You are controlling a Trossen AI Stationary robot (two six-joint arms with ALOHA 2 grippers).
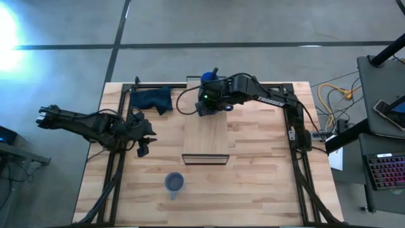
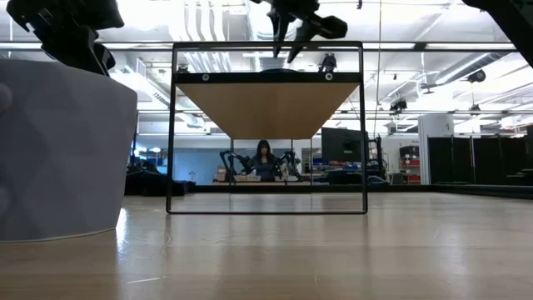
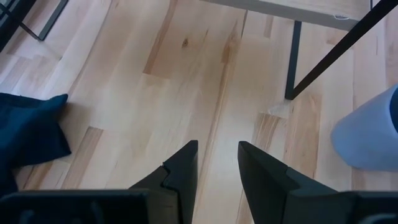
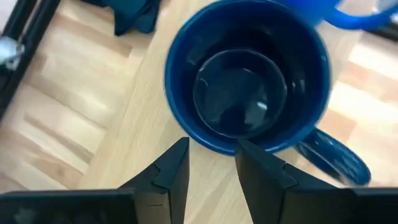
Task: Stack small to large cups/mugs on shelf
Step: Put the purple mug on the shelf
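Note:
A dark navy mug [image 4: 249, 74] stands upright on the far end of the light wood shelf [image 1: 205, 136]; its handle [image 4: 329, 158] shows beside it. A bright blue mug [image 1: 209, 78] stands just beyond it, and its handle [image 4: 367, 15] and part of its body show in the right wrist view. My right gripper [image 1: 207, 95] is open and hovers over the navy mug's near rim, fingers [image 2: 291, 46] pointing down. The small grey-blue mug [image 1: 174, 183] stands on the table in front of the shelf. My left gripper [image 1: 142, 149] is open and empty, left of the shelf.
A dark blue cloth [image 1: 152, 99] lies on the table at the far left of the shelf. The shelf's dark metal frame [image 2: 266, 125] stands at its near end. Bare tabletop [image 1: 266, 171] lies right of the shelf. A person [image 2: 264, 158] sits in the room behind.

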